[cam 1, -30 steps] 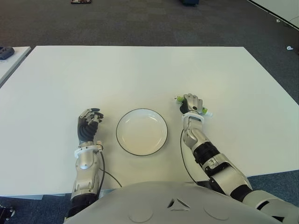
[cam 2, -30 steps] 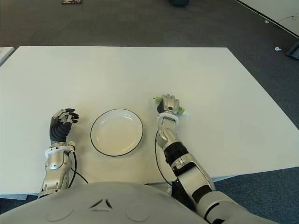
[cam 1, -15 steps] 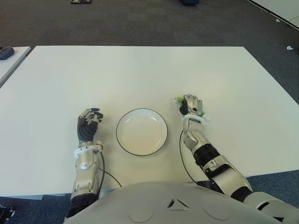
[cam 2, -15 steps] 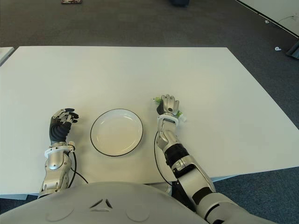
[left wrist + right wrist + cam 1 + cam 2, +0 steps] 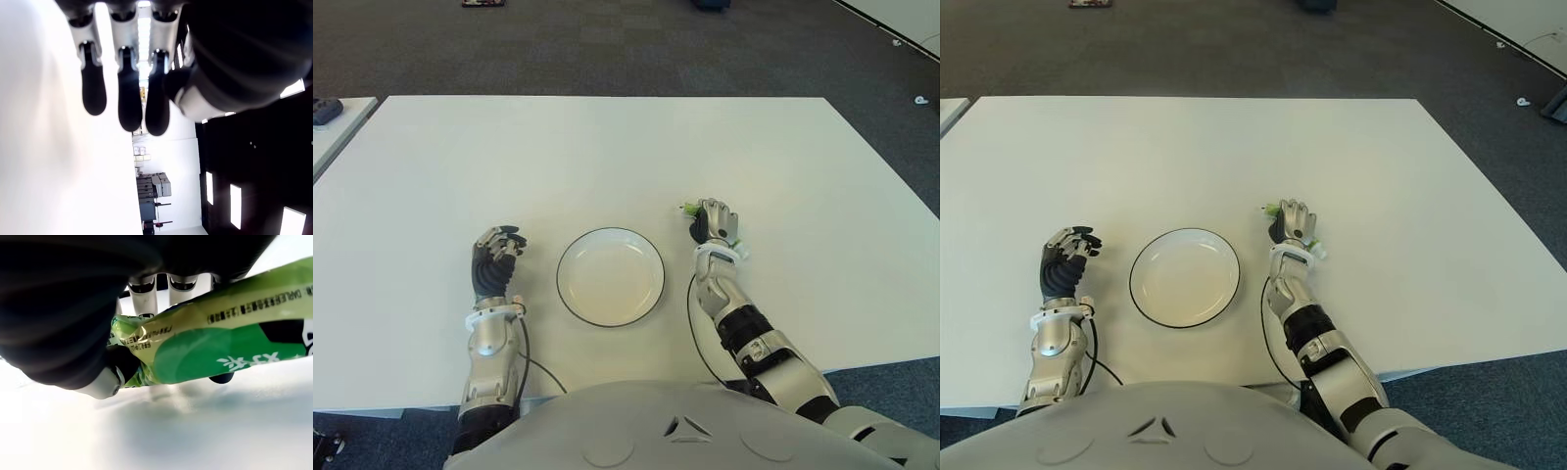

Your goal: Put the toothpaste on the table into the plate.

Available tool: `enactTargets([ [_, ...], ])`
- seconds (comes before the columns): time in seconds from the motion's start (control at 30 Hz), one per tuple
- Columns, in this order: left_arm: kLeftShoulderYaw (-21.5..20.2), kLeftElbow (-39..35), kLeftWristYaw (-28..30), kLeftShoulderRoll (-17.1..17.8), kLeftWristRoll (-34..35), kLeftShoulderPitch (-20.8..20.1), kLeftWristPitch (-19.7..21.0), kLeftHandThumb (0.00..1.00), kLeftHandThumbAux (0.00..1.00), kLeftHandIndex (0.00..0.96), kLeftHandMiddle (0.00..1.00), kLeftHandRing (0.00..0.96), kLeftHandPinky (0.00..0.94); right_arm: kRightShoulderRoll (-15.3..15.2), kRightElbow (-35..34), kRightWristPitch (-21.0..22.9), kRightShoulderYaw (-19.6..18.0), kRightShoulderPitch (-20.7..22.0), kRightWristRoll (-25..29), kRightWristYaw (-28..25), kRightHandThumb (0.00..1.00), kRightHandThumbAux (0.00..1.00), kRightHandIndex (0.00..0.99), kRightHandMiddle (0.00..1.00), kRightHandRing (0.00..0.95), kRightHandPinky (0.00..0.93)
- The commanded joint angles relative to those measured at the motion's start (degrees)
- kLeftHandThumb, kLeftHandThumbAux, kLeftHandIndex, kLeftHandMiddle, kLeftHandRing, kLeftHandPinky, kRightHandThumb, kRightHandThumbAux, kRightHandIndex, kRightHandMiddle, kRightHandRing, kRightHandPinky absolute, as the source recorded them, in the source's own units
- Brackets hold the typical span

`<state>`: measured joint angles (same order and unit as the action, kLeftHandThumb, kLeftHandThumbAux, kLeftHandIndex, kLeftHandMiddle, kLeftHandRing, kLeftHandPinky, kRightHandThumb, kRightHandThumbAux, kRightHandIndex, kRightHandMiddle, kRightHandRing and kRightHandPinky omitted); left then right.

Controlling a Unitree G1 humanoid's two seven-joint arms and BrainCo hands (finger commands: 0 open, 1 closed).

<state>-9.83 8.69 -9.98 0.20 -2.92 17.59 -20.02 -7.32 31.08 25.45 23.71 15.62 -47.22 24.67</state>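
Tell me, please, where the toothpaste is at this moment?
The toothpaste is gripped in the right hand on the white table, just right of the plate. The left hand shows left of the plate.

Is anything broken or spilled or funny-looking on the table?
Nothing stands out. The plate sits flat and holds nothing, the table shows no spill, and the right hand is closed on the green toothpaste, right of the plate. The left hand shows left of the plate, fingers curled, holding nothing.
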Motion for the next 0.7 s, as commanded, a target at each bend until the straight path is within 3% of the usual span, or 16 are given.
enactTargets([
  [0.03,0.2,-0.4,0.0,-0.4,0.2,-0.2,1.7,0.703,0.718,0.429,0.54,0.517,0.479,0.8,-0.7,-5.2,-0.3,-3.3,3.3,1.4,0.719,0.71,0.437,0.805,0.822,0.848],
  [0.13,0.2,-0.4,-0.4,-0.5,-0.1,-0.2,1.6,0.704,0.718,0.429,0.539,0.516,0.479,0.2,-2.6,-8.5,-0.6,-4.2,4.4,2.7,0.721,0.71,0.437,0.803,0.819,0.84],
  [0.3,0.1,-0.1,-0.6,-0.4,-0.6,-0.4,1.6,0.704,0.717,0.429,0.541,0.516,0.478,-1.9,-8.1,-18.1,-1.6,-6.6,7.9,2.7,0.724,0.709,0.44,0.803,0.82,0.839],
  [0.4,0.1,-0.2,-0.4,-0.4,-0.4,-0.4,1.9,0.704,0.717,0.429,0.541,0.516,0.48,-4.2,-15.3,-22.9,-1.6,-8.4,8.6,1.1,0.726,0.709,0.441,0.808,0.827,0.851],
  [0.57,0.1,-1.0,-0.1,-0.6,-0.1,-0.1,2.6,0.704,0.717,0.429,0.538,0.512,0.483,-5.6,-23.3,-27.9,-1.4,-11.1,7.2,1.2,0.73,0.71,0.441,0.825,0.843,0.881],
  [0.7,0.1,-1.2,0.0,-0.6,-0.1,0.0,2.8,0.704,0.717,0.429,0.535,0.511,0.482,-5.6,-25.8,-31.9,-1.6,-12.2,7.2,2.2,0.732,0.711,0.441,0.839,0.853,0.885],
])
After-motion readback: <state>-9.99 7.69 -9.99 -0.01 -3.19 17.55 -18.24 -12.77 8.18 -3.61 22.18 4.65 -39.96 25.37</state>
